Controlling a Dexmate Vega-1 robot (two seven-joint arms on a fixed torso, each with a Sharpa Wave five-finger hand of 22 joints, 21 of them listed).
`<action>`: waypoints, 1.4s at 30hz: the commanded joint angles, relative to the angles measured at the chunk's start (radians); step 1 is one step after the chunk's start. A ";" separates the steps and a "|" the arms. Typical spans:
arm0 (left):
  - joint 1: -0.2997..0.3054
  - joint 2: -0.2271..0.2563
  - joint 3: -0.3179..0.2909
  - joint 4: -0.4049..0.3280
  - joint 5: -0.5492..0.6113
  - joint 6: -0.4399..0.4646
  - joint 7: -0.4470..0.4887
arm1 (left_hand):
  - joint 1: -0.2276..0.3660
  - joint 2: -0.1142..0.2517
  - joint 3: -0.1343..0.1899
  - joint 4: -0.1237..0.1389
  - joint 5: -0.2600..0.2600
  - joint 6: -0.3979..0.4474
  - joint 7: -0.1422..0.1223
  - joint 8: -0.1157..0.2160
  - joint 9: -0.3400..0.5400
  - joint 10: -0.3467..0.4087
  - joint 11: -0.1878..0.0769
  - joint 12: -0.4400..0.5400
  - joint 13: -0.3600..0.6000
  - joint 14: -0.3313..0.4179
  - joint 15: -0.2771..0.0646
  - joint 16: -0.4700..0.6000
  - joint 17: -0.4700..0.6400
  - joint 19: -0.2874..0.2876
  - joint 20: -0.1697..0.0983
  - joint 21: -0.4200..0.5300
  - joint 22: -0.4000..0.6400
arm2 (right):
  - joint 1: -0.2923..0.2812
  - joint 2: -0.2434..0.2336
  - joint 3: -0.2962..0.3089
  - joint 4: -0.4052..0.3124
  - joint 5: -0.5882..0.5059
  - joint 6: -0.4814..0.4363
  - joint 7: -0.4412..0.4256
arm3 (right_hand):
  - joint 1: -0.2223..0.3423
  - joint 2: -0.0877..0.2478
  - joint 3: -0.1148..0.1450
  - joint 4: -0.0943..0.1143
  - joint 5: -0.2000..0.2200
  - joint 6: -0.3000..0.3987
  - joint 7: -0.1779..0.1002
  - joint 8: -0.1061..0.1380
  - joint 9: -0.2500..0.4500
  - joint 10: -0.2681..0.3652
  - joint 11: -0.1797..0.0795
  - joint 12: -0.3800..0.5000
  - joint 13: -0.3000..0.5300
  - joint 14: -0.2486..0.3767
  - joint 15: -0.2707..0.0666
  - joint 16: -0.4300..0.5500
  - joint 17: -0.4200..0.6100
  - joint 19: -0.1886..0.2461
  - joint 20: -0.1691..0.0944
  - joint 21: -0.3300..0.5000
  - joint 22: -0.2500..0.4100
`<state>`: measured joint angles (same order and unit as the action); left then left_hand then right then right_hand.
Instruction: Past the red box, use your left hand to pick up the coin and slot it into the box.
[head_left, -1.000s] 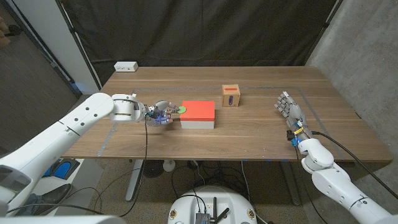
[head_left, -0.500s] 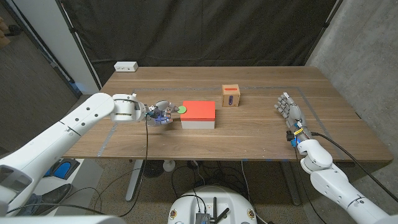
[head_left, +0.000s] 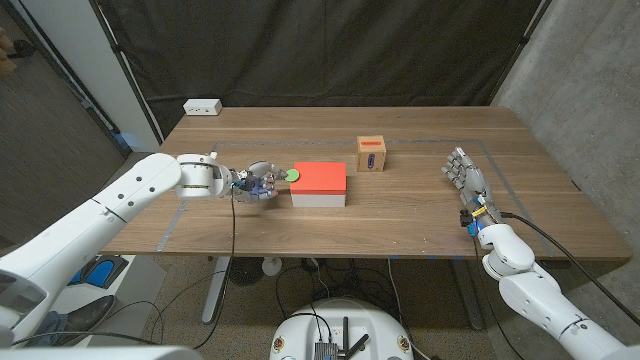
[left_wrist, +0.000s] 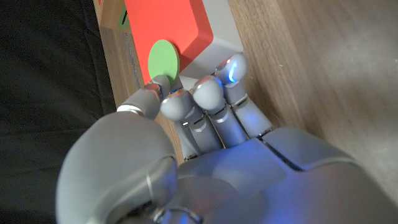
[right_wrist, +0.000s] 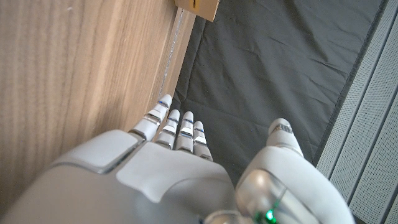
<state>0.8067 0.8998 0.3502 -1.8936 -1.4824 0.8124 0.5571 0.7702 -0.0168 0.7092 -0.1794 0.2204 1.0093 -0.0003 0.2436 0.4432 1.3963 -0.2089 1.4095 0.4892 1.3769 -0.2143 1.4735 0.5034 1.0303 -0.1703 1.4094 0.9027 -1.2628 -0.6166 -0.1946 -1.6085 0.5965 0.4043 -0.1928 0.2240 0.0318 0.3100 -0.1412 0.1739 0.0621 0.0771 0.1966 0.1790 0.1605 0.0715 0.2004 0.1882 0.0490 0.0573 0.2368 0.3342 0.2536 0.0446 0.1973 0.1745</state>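
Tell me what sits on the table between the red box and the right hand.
In the head view, the small wooden box with the slot stands between the red box and the right hand, set a little farther back; otherwise that stretch is bare wood.

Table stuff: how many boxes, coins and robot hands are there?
Boxes: 3, the red box, the wooden box, the white box
Coins: 1, the green coin
Hands: 2, left hand, right hand
Total: 6
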 joint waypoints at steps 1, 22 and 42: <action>0.057 0.007 -0.034 -0.005 0.049 -0.088 -0.105 | 0.006 0.003 0.008 0.001 -0.001 0.047 0.041 -0.005 0.005 -0.011 -0.001 0.005 -0.002 -0.004 0.002 0.004 0.006 -0.004 -0.043 0.010 0.000 | -0.062 -0.023 0.028 -0.097 -0.025 -0.026 -0.051 | 0.004 0.003 -0.001 0.000 0.000 0.010 0.000 0.000 0.006 0.010 0.000 0.001 0.004 0.008 0.003 -0.002 0.002 0.000 0.008 0.003 0.003; 0.144 0.007 -0.093 -0.114 0.243 -0.278 -0.142 | 0.008 0.004 0.011 0.002 -0.001 0.049 0.041 -0.025 0.007 -0.013 -0.001 0.008 0.003 -0.005 0.002 0.000 0.012 -0.016 -0.043 0.032 -0.019 | -0.149 -0.022 0.070 -0.189 -0.066 -0.005 -0.072 | 0.003 0.003 -0.003 0.000 0.001 0.017 0.004 0.002 0.006 0.018 0.000 0.003 0.005 0.014 -0.001 0.000 0.002 0.007 0.006 0.006 0.003; 0.151 -0.080 -0.043 -0.073 0.430 -0.425 -0.228 | 0.012 0.000 0.015 0.003 -0.002 0.053 0.040 -0.036 -0.004 -0.009 -0.002 0.015 0.008 -0.003 0.003 -0.002 0.021 -0.024 -0.043 0.054 -0.033 | -0.137 0.005 0.035 -0.184 -0.082 -0.008 -0.059 | 0.004 0.004 -0.004 -0.001 0.001 0.027 0.005 0.004 0.006 0.024 0.000 0.004 0.005 0.019 -0.002 0.002 0.001 0.009 0.005 0.005 0.003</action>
<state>0.9680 0.8712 0.2678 -1.9921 -1.1461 0.4460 0.3663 0.7701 -0.0168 0.7133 -0.1752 0.2204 1.0146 -0.0050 0.2127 0.4361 1.3896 -0.2088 1.4158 0.4940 1.3734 -0.2106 1.4735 0.5218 1.0146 -0.1610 1.4579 0.8706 -1.3954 -0.6320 -0.1402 -1.7983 0.5166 0.3933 -0.2550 0.2240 0.0319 0.3101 -0.1411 0.1739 0.0781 0.0826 0.1966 0.1790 0.1731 0.0695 0.2003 0.1881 0.0586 0.0547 0.2368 0.3344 0.2590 0.0500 0.1973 0.1745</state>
